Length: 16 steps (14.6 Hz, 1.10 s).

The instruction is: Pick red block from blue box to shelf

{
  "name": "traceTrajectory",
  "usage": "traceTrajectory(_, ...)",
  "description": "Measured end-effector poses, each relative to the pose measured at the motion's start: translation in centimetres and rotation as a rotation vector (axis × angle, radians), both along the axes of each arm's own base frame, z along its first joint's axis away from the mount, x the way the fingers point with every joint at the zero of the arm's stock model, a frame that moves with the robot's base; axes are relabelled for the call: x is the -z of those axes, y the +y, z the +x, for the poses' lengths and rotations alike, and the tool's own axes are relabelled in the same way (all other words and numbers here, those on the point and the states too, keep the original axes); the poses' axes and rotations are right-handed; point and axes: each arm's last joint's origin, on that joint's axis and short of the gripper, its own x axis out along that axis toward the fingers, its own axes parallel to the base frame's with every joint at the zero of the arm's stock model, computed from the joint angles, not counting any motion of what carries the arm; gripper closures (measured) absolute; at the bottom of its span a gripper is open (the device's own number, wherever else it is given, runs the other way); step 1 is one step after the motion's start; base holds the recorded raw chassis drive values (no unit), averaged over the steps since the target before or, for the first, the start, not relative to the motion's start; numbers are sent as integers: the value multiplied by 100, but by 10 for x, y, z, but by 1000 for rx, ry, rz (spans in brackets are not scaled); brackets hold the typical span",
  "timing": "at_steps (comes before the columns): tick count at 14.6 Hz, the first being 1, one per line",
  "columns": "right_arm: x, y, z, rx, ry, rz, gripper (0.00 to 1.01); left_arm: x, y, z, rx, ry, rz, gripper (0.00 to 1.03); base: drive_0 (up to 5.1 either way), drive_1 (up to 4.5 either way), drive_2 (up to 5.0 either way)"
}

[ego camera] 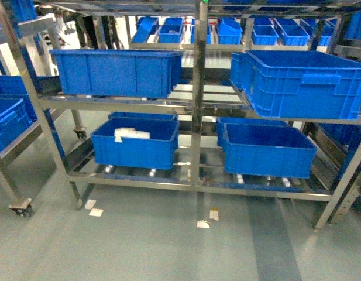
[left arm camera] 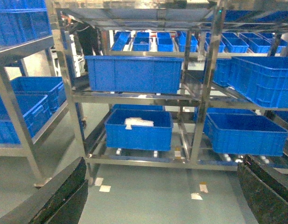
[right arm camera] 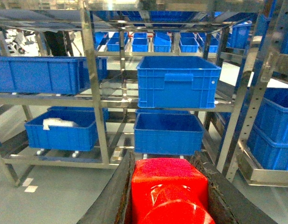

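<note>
The right gripper (right arm camera: 169,196) is clamping the red block (right arm camera: 169,189), which is filling the bottom middle of the right wrist view. The dark fingers (right arm camera: 116,196) are pressing against its left and right sides. A round, glossy bulge, seemingly the stud, is showing at the block's near lower end, facing the camera; the opposite flat face is pointing out toward the shelf (right arm camera: 90,79). The block looks roughly cube-like, so no clear long axis is showing. It is hanging in the air in front of the shelf, touching no tier.

The left gripper (left arm camera: 165,196) is standing spread wide, its two dark fingers (left arm camera: 64,196) sitting at opposite bottom corners of the left wrist view with bare floor between them, gripping nothing.

The shelf's tiers are carrying bright blue crates (ego camera: 116,71). One lower crate (ego camera: 135,143) is holding something white (ego camera: 130,134). Scraps of tape (ego camera: 203,223) are lying on the grey floor (ego camera: 168,246) below. Neither gripper is appearing in the head view.
</note>
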Motion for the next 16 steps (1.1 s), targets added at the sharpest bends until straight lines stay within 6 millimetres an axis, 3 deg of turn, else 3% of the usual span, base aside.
traceTrajectory(16,0,0,0,0,0,0,73,0,0,0,1,0,0,5,-113,-113,-113)
